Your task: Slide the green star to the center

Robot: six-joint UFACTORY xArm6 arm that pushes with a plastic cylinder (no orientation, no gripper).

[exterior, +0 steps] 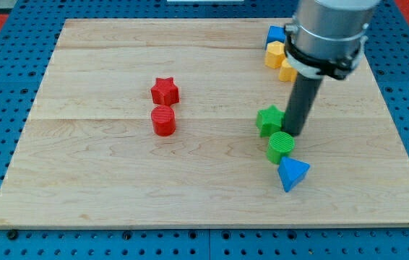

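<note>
The green star [269, 119] lies on the wooden bench [103, 180], right of the bench's middle and roughly midway between its far and near edges. My tip [293, 133] stands just at the star's right side, touching it or very nearly so; the exact contact is too fine to make out. The rod rises straight and upright from there, dark and slim, into the wide grey cylinder of the arm [329, 32], which enters from the view's top right and hides part of the bench's far right corner. There is no claw on this arm, so nothing opens or closes: the rod simply ends in the tip.

Just nearer than the star, touching or almost touching it, sits a green cylinder [281, 146], also close to the tip's near-left. Nearer again and slightly right, a blue triangular block [293, 174] rests against the cylinder's near side. These three form a short line running from the star toward the near right.

Far off at the bench's far right, beside the arm's body, a blue block [276, 34] and two yellow blocks [274, 55] [287, 71] cluster together, partly hidden by the arm; their shapes cannot be told for sure.

Well apart to the left, a red star [165, 91] lies left of the bench's middle, with a red cylinder [164, 120] just nearer than it.
</note>
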